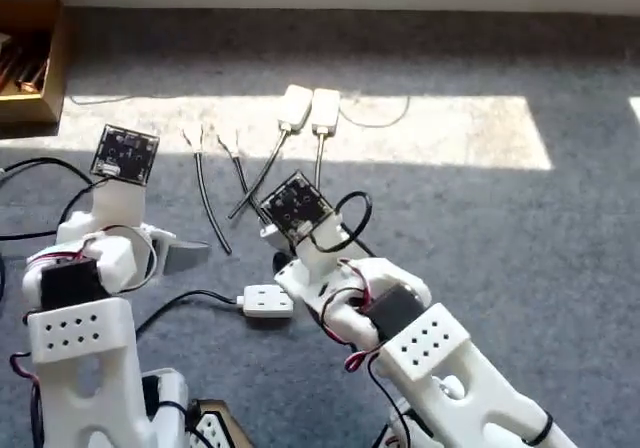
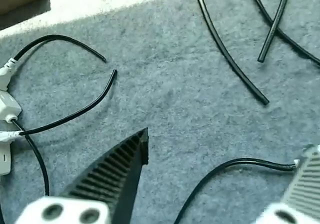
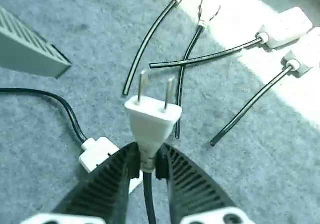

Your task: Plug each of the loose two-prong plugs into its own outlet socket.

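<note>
- Right claw (image 3: 147,156) is clamped on the two-prong plug (image 3: 150,119). The fingers pinch it at the back end where the cord comes out, so the white body and both prongs stick out past the fingertips.
- The prongs are bare and point toward the far side of the carpet (image 1: 500,258), at the loose black cords (image 3: 150,44) lying there.
- The outlet socket (image 1: 268,301) I care about lies flat on the carpet between the two arms, nearer to me than the claw tips. From the right wrist cam it's just beside one claw finger, up by its tip. The plug isn't touching it and the prongs face away from it.
- A black cable (image 1: 190,300) runs from that socket off to the left.
- Left claw (image 2: 227,144) has its fingers wide apart with nothing between them, above bare carpet to the left of the socket.
- Two white corded blocks (image 1: 310,110) sit side by side far off in the sunlit strip (image 1: 450,133), well apart from both claws. I honestly can't tell if they're sockets or plugs.
</note>
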Available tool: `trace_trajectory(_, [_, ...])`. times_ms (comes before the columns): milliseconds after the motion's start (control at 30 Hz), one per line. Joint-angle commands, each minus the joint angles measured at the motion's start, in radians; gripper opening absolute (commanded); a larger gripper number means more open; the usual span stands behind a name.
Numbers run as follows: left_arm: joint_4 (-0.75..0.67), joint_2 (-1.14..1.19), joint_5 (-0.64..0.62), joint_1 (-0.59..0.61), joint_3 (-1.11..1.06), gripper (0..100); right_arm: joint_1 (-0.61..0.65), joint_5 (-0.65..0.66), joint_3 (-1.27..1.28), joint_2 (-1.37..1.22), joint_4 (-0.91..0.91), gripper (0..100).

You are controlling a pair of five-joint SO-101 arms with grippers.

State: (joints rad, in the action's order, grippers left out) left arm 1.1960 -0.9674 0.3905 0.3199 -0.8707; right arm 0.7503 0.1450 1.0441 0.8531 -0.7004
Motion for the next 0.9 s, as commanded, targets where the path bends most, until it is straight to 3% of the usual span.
trace_trajectory(0, [0.012, -0.018, -0.048, -0.085, 0.035, 55, 0.045, 0.02, 0.008, 0.002, 0.024, 0.5])
trace_trajectory(233, [0.017, -0.019, -0.135, -0.236, 0.042, 55, 0.114, 0.02, 0.005, -0.096, 0.025, 0.5])
trace_trajectory(533, [-0.034, -0.018, -0.157, -0.232, -0.039, 55, 0.131, 0.017, -0.013, -0.108, 0.005, 0.5])
trace_trajectory(867, [-0.186, -0.018, -0.161, -0.216, -0.186, 55, 0.186, 0.02, -0.157, 0.047, -0.257, 0.5])
